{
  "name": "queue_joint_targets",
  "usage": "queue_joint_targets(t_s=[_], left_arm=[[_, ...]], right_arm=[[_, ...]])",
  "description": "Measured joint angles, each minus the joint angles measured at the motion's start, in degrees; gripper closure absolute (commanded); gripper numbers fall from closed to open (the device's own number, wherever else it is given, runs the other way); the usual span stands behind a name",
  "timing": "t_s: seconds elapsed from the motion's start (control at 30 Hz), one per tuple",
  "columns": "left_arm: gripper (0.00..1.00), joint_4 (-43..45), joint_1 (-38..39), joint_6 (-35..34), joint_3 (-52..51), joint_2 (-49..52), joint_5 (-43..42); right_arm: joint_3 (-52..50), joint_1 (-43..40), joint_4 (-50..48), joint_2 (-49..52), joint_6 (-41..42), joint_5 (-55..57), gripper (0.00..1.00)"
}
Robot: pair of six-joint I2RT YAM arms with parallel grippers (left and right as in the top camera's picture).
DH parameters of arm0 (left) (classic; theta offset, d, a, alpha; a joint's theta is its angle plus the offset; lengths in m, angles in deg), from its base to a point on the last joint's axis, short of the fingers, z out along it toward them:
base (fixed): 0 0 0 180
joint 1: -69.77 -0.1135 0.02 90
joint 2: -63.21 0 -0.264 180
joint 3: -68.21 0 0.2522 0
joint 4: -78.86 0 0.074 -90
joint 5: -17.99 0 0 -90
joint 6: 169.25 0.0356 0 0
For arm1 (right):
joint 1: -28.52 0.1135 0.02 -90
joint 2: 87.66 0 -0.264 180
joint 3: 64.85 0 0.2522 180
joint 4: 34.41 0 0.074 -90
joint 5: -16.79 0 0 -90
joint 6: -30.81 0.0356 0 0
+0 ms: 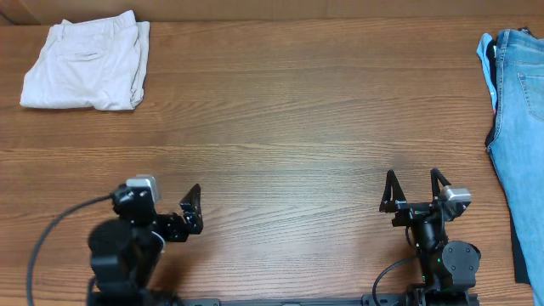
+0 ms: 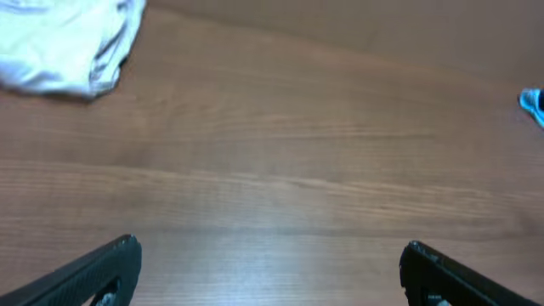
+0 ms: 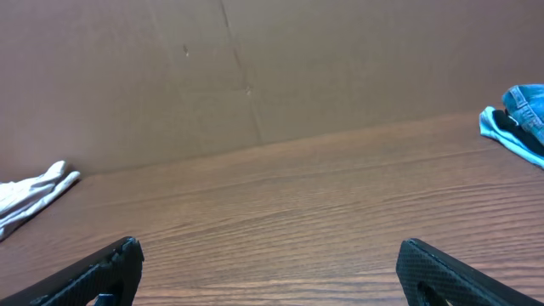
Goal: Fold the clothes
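The white shorts (image 1: 85,66) lie at the far left corner of the table (image 1: 280,127), bunched into a compact, roughly square stack with the welt pocket facing up. They look light, soft and limp. The cloth will likely sag and slide on the smooth wood, so a pinch at one point would drag the layers apart. The doubled outer edges or the stiffer waistband seem the best holds, one arm at each end.

The left gripper (image 1: 191,206) and the right gripper (image 1: 413,180) sit at the near edge of the table, both with jaws spread wide and holding nothing, well apart from the shorts.

Blue jeans (image 1: 518,127) run along the table's right edge, far from the shorts. Nothing lies on the table between the grippers and the shorts, though the reach to that corner is long for the right arm
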Motion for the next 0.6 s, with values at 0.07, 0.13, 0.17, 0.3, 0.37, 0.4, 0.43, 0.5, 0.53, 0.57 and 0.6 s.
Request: queue_joint_targets(t_s=[0.07, 0.13, 0.17, 0.3, 0.37, 0.4, 0.43, 0.5, 0.53, 0.57, 0.6], left_arm=[[0.00, 5.8, 0.0, 0.6, -5.3, -2.8, 0.0], [0.00, 10.8, 0.0, 0.8, -9.4, -4.5, 0.0], [0.00, 13.9, 0.0, 0.9, -11.6, -5.6, -0.1], [0.00, 22.7, 0.0, 1.0, -18.2, -8.9, -0.1], [0.00, 26.6, 0.0, 1.7, -20.6, -9.7, 0.0], [0.00, 28.4, 0.0, 2.1, -21.8, -10.3, 0.0], [0.00, 29.4, 0.0, 2.4, -22.8, -10.8, 0.3], [0.00, 30.2, 0.0, 2.8, -24.5, -11.9, 1.7], [0.00, 30.2, 0.0, 3.0, -25.1, -12.4, 2.6], [0.00, 29.6, 0.0, 3.1, -25.6, -13.1, 3.6], [0.00, 28.9, 0.0, 3.2, -25.8, -13.7, 4.5]], right_arm=[[0.0, 0.0, 0.0, 0.0, 0.0, 0.0, 0.00], [0.0, 0.0, 0.0, 0.0, 0.0, 0.0, 0.00], [0.0, 0.0, 0.0, 0.0, 0.0, 0.0, 0.00], [0.0, 0.0, 0.0, 0.0, 0.0, 0.0, 0.00], [0.0, 0.0, 0.0, 0.0, 0.0, 0.0, 0.00], [0.0, 0.0, 0.0, 0.0, 0.0, 0.0, 0.00], [0.0, 0.0, 0.0, 0.0, 0.0, 0.0, 0.00], [0.0, 0.0, 0.0, 0.0, 0.0, 0.0, 0.00], [0.0, 0.0, 0.0, 0.0, 0.0, 0.0, 0.00], [0.0, 0.0, 0.0, 0.0, 0.0, 0.0, 0.00], [0.0, 0.0, 0.0, 0.0, 0.0, 0.0, 0.00]])
